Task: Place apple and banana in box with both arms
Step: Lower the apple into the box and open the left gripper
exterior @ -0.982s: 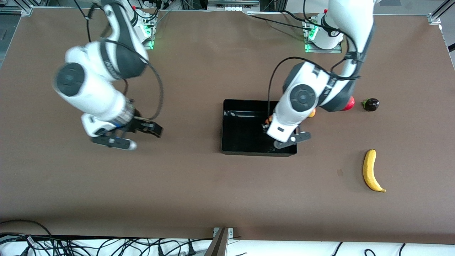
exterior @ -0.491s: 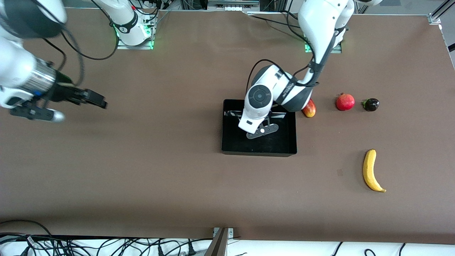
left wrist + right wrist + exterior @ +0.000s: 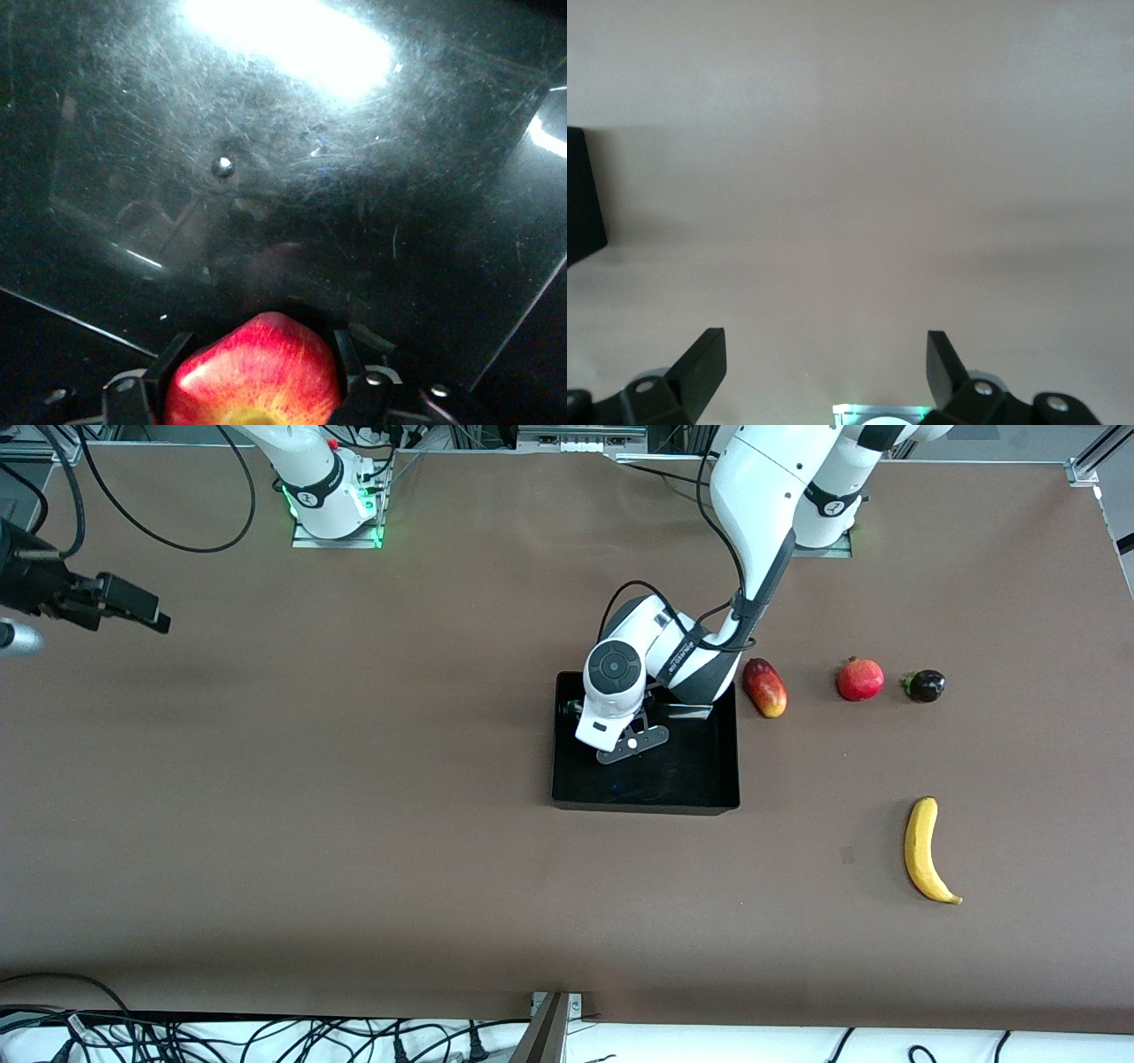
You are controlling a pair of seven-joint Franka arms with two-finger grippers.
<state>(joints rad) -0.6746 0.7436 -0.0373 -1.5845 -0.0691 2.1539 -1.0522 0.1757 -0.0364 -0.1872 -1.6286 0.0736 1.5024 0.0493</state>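
L hand (image 3: 257,390) w/ apple (image 3: 252,376) clamped, low over box (image 3: 722,779); R hand (image 3: 824,367) agape above table (image 3: 850,177).

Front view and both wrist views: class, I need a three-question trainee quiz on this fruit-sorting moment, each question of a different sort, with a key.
1. True or false: the banana lies inside the box.
2. Multiple choice: the left pincer holds (A) nothing, (B) the apple, (C) a lemon.
3. Fill in: the right pincer is ____ over bare table at the right arm's end.

Key: 1 false, it lies on the table, nearer the front camera than the pomegranate; 2 B, over the box; 3 open.
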